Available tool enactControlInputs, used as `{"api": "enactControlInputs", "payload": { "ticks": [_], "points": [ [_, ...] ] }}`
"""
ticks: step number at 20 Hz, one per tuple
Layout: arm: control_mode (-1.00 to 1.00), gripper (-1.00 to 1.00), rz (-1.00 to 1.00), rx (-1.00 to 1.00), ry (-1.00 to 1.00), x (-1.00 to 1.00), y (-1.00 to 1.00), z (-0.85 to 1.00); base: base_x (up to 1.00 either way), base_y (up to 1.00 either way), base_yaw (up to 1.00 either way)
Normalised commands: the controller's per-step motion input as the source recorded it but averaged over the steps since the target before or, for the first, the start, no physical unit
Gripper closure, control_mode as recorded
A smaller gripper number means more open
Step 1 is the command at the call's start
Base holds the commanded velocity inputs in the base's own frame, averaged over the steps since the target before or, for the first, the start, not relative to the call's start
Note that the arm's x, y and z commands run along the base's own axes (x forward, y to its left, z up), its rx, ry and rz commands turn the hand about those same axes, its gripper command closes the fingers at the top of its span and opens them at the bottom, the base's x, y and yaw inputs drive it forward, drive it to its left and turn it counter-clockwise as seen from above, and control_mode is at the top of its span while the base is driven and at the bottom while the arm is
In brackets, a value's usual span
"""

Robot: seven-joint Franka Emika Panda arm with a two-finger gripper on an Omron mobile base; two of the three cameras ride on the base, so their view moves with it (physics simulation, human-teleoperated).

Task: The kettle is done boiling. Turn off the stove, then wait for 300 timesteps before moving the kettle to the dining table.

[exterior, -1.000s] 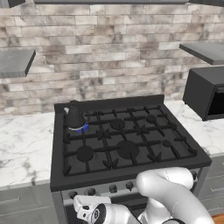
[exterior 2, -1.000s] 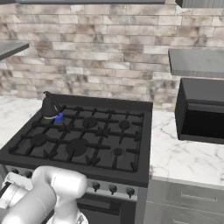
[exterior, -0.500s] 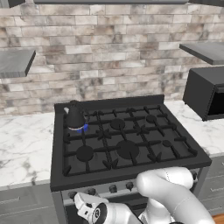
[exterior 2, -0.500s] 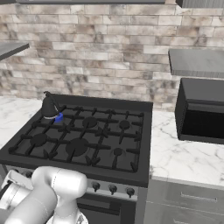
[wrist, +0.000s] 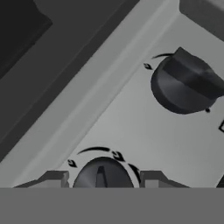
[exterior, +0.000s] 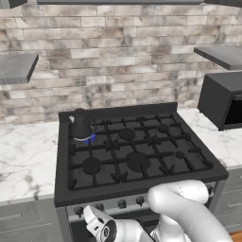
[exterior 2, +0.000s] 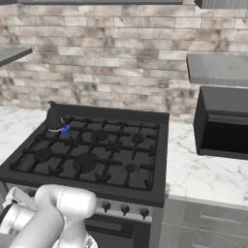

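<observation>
Stove (exterior: 137, 160) top: kettle (exterior: 81, 125) sitting over a blue flame.
Tool (wrist: 103, 178) is spreading its fingers (wrist: 52, 178) around a knob (wrist: 103, 175).

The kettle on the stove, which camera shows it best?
The left base view: the kettle sits largest there, on the stove's rear left burner above a blue flame. The right base view shows it smaller and farther off.

My arm is folding low in front of the base, elbow raised, forearm reaching down and to the left. I am seeing the end effector (wrist: 103, 179) with its fingertips (wrist: 52, 178) parted, one standing on either side of a knob (wrist: 103, 174); contact with it is not discernible.
</observation>
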Motion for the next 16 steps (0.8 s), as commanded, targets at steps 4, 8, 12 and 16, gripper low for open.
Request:
{"api": "enactControlInputs", "payload": {
  "ticks": [4,8,12,16],
  "points": [
    [-1.00,1.00,0.00,0.27,-0.03,0.00,0.00,0.00,0.00,0.00,0.00],
    [-1.00,1.00,0.00,0.28,-0.02,0.00,0.00,0.00,0.00,0.00,0.00],
    [-1.00,1.00,-0.04,0.27,-0.01,-0.06,0.00,0.00,0.00,0.00,0.00],
    [-1.00,1.00,-0.07,0.27,-0.01,-0.10,0.00,0.00,0.00,0.00,0.00]
  ]
}}
